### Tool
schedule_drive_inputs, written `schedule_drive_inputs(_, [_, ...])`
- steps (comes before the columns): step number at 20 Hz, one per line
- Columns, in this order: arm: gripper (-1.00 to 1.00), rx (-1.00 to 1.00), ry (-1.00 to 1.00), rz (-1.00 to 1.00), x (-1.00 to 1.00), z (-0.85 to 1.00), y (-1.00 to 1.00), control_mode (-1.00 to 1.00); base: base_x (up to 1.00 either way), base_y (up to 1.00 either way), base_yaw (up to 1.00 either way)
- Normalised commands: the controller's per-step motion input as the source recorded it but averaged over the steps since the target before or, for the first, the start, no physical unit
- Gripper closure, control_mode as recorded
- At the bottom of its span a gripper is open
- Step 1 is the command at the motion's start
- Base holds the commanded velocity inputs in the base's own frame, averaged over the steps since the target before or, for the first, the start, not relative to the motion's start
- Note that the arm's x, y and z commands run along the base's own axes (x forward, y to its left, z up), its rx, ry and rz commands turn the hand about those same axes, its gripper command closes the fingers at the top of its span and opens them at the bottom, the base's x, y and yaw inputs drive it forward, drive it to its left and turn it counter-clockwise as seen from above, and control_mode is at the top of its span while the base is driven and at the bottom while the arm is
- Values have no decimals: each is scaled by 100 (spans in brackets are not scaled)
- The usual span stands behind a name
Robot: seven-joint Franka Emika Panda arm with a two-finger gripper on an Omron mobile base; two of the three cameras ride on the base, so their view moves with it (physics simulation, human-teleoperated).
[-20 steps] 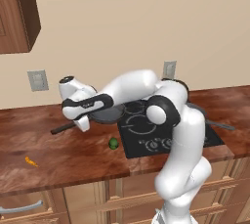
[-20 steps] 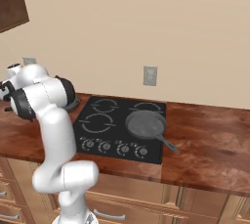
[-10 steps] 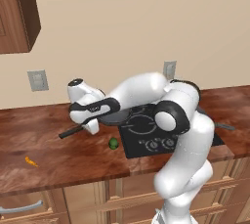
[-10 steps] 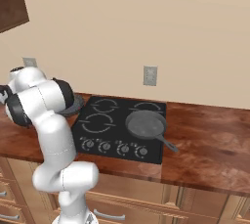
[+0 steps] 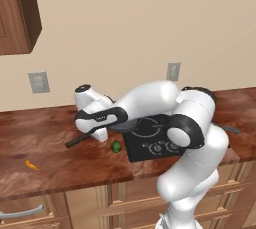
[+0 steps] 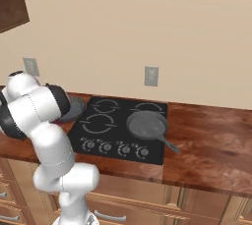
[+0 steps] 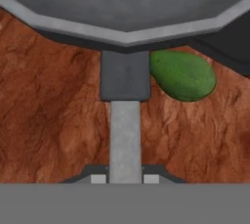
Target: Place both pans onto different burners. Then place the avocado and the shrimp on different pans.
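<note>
My gripper is shut on the long black handle of one dark grey pan, held just above the wooden counter at the left edge of the black cooktop. In the hand view the handle runs up from my gripper to this pan. The green avocado lies on the counter beside the handle, under the pan's rim, and it also shows as the avocado. The orange shrimp rests far left. The other pan sits on the front right burner. The front left burner is bare.
Silver knobs line the cooktop's front edge. Wall outlets hang above the counter, and a wooden cabinet hangs at the upper left. Bare counter stretches right of the cooktop.
My arm has carried the held pan to the right and slightly lower, from the left counter toward the cooktop's left edge. The other pan, avocado and shrimp stayed put.
</note>
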Motion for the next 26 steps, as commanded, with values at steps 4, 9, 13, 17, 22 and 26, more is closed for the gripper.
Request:
schedule_drive_inputs(4, [100, 0, -2, 0, -42, 0, -29, -100, 0, 0, 0])
schedule_drive_inputs(9, [100, 0, -1, 0, -27, 0, -34, -100, 0, 0, 0])
schedule_drive_inputs(13, [100, 0, 0, 0, -9, 0, -34, -100, 0, 0, 0])
schedule_drive_inputs(17, [100, 0, 0, 0, -1, 0, -32, -100, 0, 0, 0])
schedule_drive_inputs(22, [100, 0, 0, 0, -1, 0, -29, -100, 0, 0, 0])
schedule_drive_inputs(26, [100, 0, 0, 0, 0, 0, -26, -100, 0, 0, 0])
